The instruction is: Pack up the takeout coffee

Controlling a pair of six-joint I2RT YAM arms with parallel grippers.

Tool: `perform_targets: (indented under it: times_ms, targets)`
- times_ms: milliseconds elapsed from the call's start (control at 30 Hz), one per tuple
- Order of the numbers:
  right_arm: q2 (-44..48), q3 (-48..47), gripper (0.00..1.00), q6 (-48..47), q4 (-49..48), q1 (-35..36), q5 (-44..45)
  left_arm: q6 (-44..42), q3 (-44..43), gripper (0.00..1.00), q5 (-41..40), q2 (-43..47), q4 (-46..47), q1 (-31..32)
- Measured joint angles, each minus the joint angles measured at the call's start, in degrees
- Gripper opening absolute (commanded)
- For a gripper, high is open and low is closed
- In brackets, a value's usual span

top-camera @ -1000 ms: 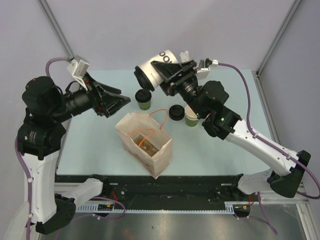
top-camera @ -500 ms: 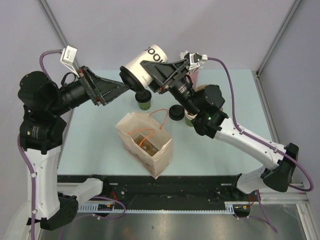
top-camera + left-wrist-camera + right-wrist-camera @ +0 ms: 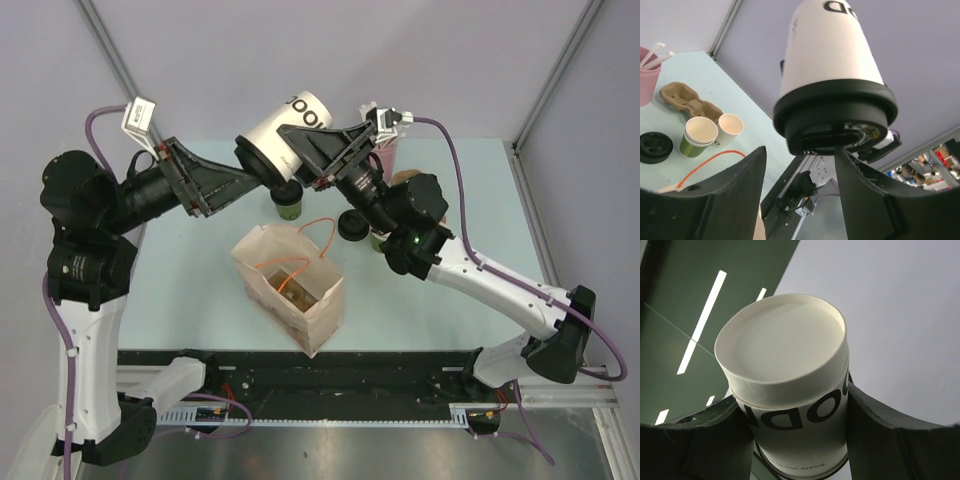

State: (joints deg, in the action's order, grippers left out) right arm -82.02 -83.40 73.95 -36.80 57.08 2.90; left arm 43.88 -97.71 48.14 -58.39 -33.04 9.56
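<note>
White cup (image 3: 290, 125) is hanging tilted over the worktop (image 3: 190, 290), black lid (image 3: 835, 115) pointing down-left, base up-right (right wrist cam is only showing the base, left one the lid). Right fingers (image 3: 875, 440) are clamping its sides. Left arm is stretching across level, left fingers (image 3: 725, 200) sitting spread apart, tips by the lid.

The white cup (image 3: 790, 420) is smooth, matt paper printed with dark letters, its black lid (image 3: 835, 112) is faintly glossy moulded plastic, the brown bag (image 3: 322, 312) is creased matt paper, and the cup tray (image 3: 687, 97) is rough, fibrous pulp.
</note>
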Motion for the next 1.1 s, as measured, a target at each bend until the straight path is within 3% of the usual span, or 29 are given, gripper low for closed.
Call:
perform_targets:
  times_ms: [67, 200, 433, 567, 633, 700, 867, 967, 1100]
  targets:
    - [0.61, 0.02, 0.34, -0.94, 2.4, 0.04, 0.72, -2.27, 1.68, 0.78, 1.68, 1.03, 1.29, -0.13]
    - [4.85, 0.13, 0.33, -1.75, 15.93, 0.13, 5.99, -6.64, 4.22, 0.84, 2.82, 3.32, 1.22, -0.37]
    - [19.23, -2.67, 0.29, 1.92, 53.75, -0.39, 19.5, -13.0, 4.22, 0.84, -0.66, 3.58, 1.9, -0.37]
    - [19.41, -16.85, 0.26, 3.89, 77.57, -2.69, 21.16, -16.33, 4.02, 0.82, -3.74, 2.8, 0.57, -0.07]
    - [18.27, -22.51, 0.25, 6.19, 87.91, -5.44, 18.88, -19.12, 2.91, 0.8, -7.15, 1.64, -1.97, 0.9]
    - [19.19, -22.45, 0.23, 9.07, 94.9, -9.31, 14.36, -22.03, 1.6, 0.8, -10.73, 0.31, -4.52, 2.01]
    - [25.07, -5.88, 0.09, 16.17, 101.22, -19.04, -4.02, -31.08, -1.03, 0.79, -19.45, -3.17, -11.08, 5.62]
    - [27.74, 5.99, 0.09, 19.39, 102.62, -24.0, -14.75, -35.19, -1.7, 0.79, -23.39, -4.87, -14.67, 7.89]
    - [28.59, 11.43, 0.11, 17.97, 103.65, -33.66, -27.28, -39.28, -4.33, 0.79, -27.39, -6.71, -18.6, 14.73]
